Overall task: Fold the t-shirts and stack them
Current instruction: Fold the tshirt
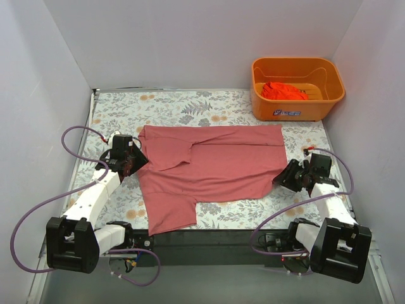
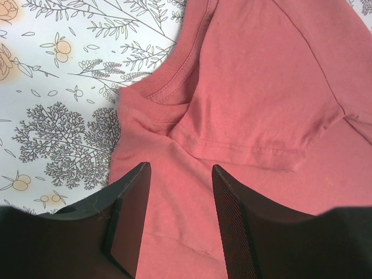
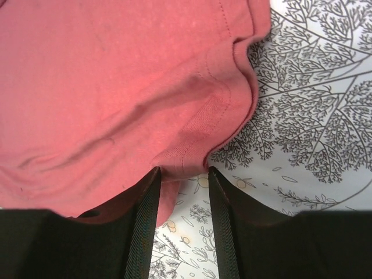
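I see the pink-red t-shirt (image 1: 215,168) spread on the counter (image 1: 183,107), w/ one sleeve folded in over the body. L end effector (image 2: 177,168): jaws apart, over cloth just below the collar. R end effector (image 3: 183,170): jaws apart, hem edge at their tips. Orange-red t-shirt (image 1: 285,90) lies bunched in the basket (image 1: 297,107) at the far-right corner.
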You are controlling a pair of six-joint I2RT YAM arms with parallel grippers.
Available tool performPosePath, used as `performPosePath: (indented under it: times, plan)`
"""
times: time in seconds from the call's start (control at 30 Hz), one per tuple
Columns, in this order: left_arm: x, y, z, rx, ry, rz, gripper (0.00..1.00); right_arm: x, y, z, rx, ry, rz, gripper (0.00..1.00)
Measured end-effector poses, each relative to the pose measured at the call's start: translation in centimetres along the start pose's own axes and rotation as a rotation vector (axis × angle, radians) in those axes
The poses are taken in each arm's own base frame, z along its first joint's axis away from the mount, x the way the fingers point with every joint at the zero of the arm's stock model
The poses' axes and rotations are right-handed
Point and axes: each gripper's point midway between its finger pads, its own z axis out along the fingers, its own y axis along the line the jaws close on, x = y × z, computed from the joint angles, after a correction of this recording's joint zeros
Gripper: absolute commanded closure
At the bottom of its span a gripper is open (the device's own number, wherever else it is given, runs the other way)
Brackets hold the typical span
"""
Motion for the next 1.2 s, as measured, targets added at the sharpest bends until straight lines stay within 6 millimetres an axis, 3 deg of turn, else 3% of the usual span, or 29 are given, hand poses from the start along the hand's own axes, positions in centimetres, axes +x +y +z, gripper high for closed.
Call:
performPosePath:
  times: [0.5, 0.77, 0.97, 1.2]
  plan:
    - [0.1, 0.0, 0.0, 0.001, 0.004, 0.005, 0.55, -2.1, 2.6, 0.6, -0.103, -0.022, -0.023, 0.53]
    - [0.1, 0.0, 0.0, 0.001, 0.005, 0.008, 0.56, -1.4, 4.2, 2.0, -0.134, 0.034, -0.067, 0.52]
    - [0.2, 0.1, 0.2, -0.003, 0.009, 0.008, 0.56, -0.5, 3.8, 2.7, -0.105, 0.066, -0.084, 0.51]
    - [0.3, 0.1, 0.2, -0.002, 0.012, 0.009, 0.56, -0.5, 1.8, 2.6, 0.006, 0.052, -0.109, 0.51]
